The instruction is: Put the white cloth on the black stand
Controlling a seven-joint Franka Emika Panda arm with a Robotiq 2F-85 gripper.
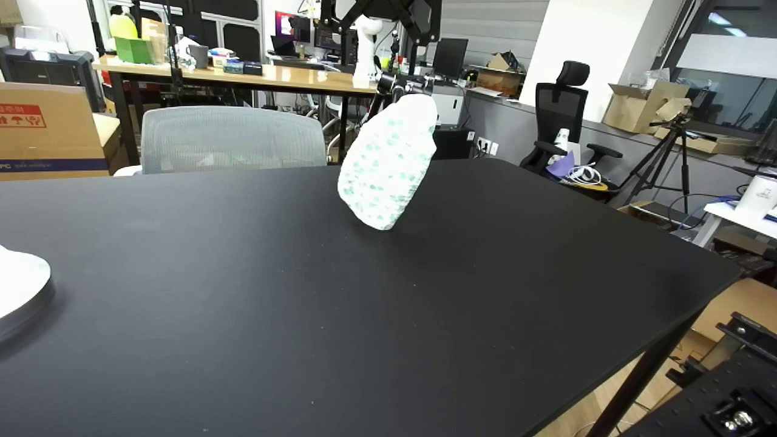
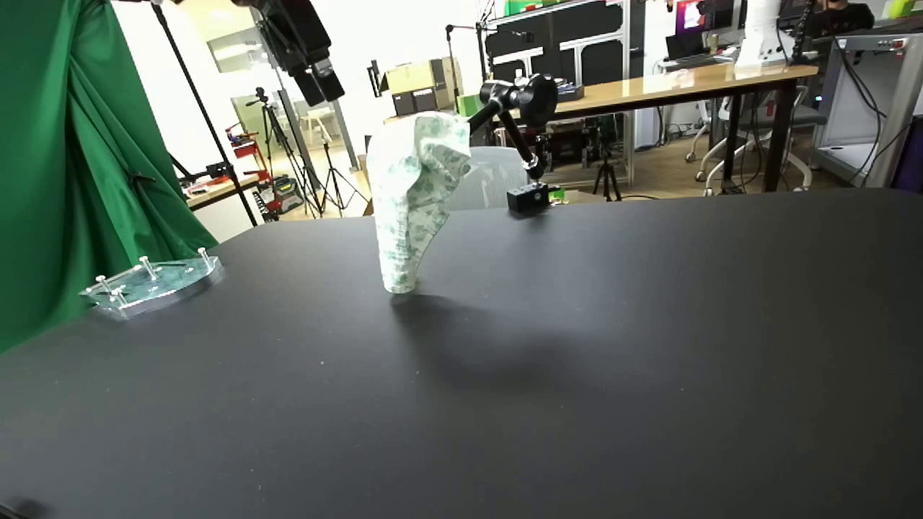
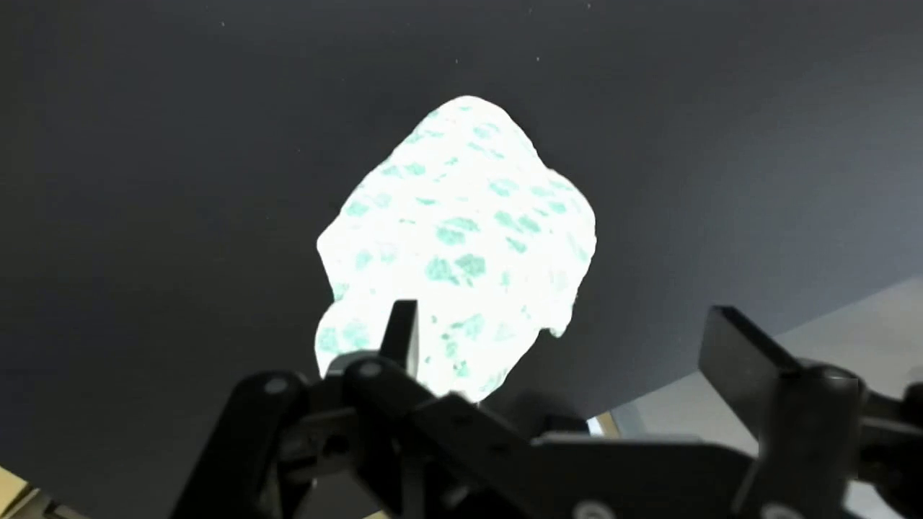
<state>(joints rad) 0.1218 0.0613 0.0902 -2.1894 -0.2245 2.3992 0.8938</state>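
Note:
The white cloth [image 1: 388,164] with green print hangs draped over the upper end of the black stand [image 1: 405,85]. In an exterior view the cloth [image 2: 418,194] hangs from the jointed arm of the stand [image 2: 530,108], its lower tip close to the tabletop; whether it touches is unclear. The base of the stand is hidden behind the cloth in an exterior view. My gripper [image 1: 382,60] is above the cloth, apart from it; it also shows in an exterior view [image 2: 323,90]. In the wrist view the gripper [image 3: 566,324] is open, nothing between its fingers, with the cloth [image 3: 461,231] below.
The black table [image 1: 273,315] spans the foreground. A clear plate with upright posts [image 2: 155,285] lies near the table edge by a green curtain [image 2: 65,180]. A white rounded object [image 1: 21,282] stands at a table side. A grey chair [image 1: 234,139] stands behind the table.

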